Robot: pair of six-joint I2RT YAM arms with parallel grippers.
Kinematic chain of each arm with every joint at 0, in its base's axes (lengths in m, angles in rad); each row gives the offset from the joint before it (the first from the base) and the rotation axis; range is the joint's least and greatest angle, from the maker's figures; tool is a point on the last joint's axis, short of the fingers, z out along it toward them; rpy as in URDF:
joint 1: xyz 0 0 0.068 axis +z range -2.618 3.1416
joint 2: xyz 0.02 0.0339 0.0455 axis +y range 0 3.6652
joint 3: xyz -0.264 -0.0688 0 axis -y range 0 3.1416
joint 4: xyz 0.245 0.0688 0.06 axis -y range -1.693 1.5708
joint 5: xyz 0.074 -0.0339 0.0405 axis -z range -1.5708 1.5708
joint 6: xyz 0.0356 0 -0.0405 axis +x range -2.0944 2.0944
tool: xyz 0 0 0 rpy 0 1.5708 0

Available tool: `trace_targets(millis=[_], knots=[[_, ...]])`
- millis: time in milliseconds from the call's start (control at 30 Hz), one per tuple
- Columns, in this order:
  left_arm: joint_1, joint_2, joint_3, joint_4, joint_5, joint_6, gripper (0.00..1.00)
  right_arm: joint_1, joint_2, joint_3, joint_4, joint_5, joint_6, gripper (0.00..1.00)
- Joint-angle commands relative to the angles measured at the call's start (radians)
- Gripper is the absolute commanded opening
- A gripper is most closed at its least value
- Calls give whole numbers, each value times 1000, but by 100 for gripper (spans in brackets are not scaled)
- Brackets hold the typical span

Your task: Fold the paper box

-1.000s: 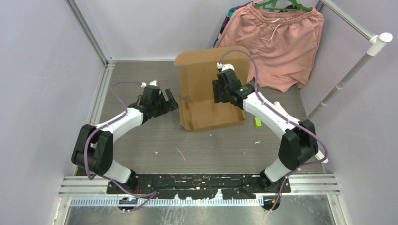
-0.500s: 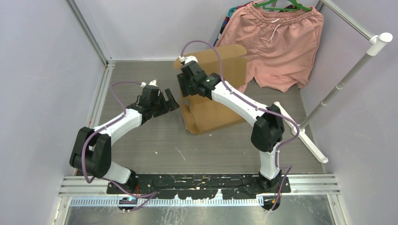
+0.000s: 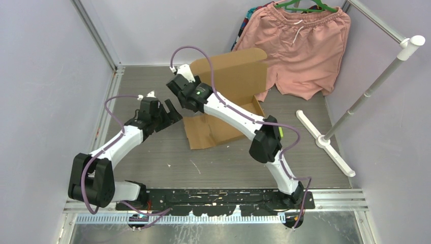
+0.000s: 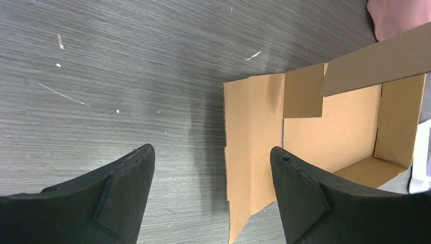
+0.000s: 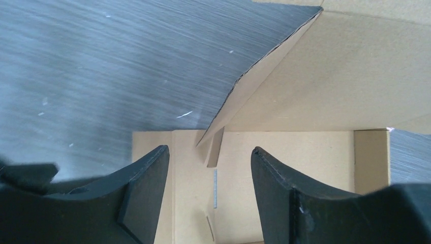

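On the left, the left gripper (image 4: 211,149) hangs low over the gray table (image 3: 152,152). Its two fingers are wide apart and there is nothing between them. It is just beside the box but not touching it.

Next comes the right gripper (image 5: 208,148). Its arm reaches all the way across the box to the left side. Its fingers are apart too and hold nothing. It hovers over the side flap (image 3: 195,133), which lies flat on the table.

The paper box (image 3: 228,101) sits in the middle of the table, toward the back. It is only partly made. The tall back flap (image 3: 239,71) stands up and the right wall is up.

I think the cardboard is light and stiff. It should bend easily only along its fold lines. It may slide on the smooth table when pushed, so one gripper may need to hold it down. A good place to grab looks like the thin outer edge of the flat flap. Squeezing too hard could dent it.

Behind the box, on the right, hang pink shorts (image 3: 300,46). A white stand (image 3: 325,142) is farthest right.
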Motion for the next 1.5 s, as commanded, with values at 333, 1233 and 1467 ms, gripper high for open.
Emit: trace_targets(millis=[333, 1233, 1467], knots=[[14, -73, -18, -3, 68, 7, 83, -7, 142, 156, -28, 386, 88, 43], [30, 227, 72, 728, 555, 34, 91, -519, -663, -745, 373, -510, 108, 52], [30, 366, 161, 837, 608, 46, 87, -575, -687, -870, 407, -652, 117, 43]])
